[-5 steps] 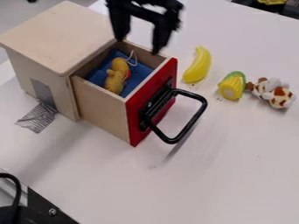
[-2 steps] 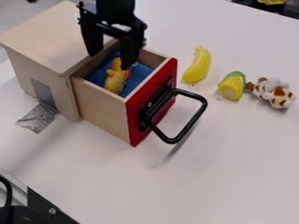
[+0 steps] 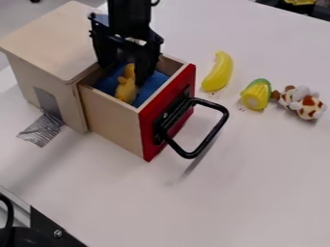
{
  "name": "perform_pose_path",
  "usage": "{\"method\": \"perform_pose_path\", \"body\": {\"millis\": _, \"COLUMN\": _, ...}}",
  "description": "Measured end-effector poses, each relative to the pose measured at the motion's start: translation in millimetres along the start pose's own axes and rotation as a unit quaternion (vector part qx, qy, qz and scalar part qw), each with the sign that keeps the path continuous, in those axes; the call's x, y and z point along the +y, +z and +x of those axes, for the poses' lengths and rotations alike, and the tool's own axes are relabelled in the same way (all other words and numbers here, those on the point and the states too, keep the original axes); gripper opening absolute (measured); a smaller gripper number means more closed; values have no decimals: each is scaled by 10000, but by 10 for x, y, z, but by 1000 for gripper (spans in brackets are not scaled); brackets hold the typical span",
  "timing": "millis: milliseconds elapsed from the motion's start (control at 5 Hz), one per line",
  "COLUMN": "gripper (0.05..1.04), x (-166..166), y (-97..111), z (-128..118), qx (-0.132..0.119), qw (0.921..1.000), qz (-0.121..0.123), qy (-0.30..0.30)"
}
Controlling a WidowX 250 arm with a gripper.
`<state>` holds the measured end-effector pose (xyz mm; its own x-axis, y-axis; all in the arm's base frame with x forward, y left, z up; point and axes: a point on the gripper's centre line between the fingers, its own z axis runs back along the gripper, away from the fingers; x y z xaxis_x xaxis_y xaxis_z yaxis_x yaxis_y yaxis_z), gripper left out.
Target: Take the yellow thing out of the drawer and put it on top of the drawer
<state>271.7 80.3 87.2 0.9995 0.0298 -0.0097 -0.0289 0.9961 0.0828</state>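
The hand (image 3: pixel 121 75) stands wide, lower into the drawer (image 3: pixel 116 118) than a moment before, one finger hiding part of the yellow toy (image 3: pixel 126 90), which lies inside on blue cloth (image 3: pixel 149 84). The top edge cuts off the arm (image 3: pixel 129 14).

Robot arm (image 3: pixel 129 17), one: black throughout, the visible length a thick, dark, straight-sided column. Cable (image 3: pixel 155 3): thin, black, a short curve beside the column. Gripper (image 3: pixel 121 75), one: black, broad across the top and angular, with small knobs along its upper edges — a pale patch at the middle. Fingers (image 3: pixel 149 60), two: black, long, flat-sided — narrower toward the ends.
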Motion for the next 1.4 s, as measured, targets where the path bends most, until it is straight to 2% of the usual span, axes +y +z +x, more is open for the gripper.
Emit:
{"method": "perform_pose_path", "body": {"millis": 200, "gripper": 997, "x": 9, "y": -206, "z": 2, "qx": 197, "qw": 9993, "qz": 149, "qy": -272}}
{"method": "perform_pose_path", "body": {"millis": 400, "gripper": 998, "x": -54, "y": -254, "z": 44, "qx": 290, "qw": 9959, "qz": 459, "qy": -723}}
{"method": "perform_pose_path", "body": {"millis": 600, "gripper": 949, "x": -144, "y": -314, "z": 49, "qx": 410, "qw": 9912, "qz": 693, "qy": -1050}}
{"method": "perform_pose_path", "body": {"millis": 800, "gripper": 668, "x": -209, "y": -315, "z": 54, "qx": 423, "qw": 9884, "qz": 839, "qy": -1191}}
{"method": "perform_pose_path", "body": {"millis": 1000, "gripper": 367, "x": -236, "y": -325, "z": 39, "qx": 433, "qw": 9880, "qz": 857, "qy": -1211}}
{"method": "perform_pose_path", "body": {"millis": 1200, "gripper": 165, "x": -262, "y": -287, "z": -6, "qx": 353, "qw": 9898, "qz": 781, "qy": -1138}}
{"method": "perform_pose_path", "body": {"millis": 1400, "gripper": 83, "x": -259, "y": -32, "z": 24, "qx": 125, "qw": 9941, "qz": 597, "qy": -900}}
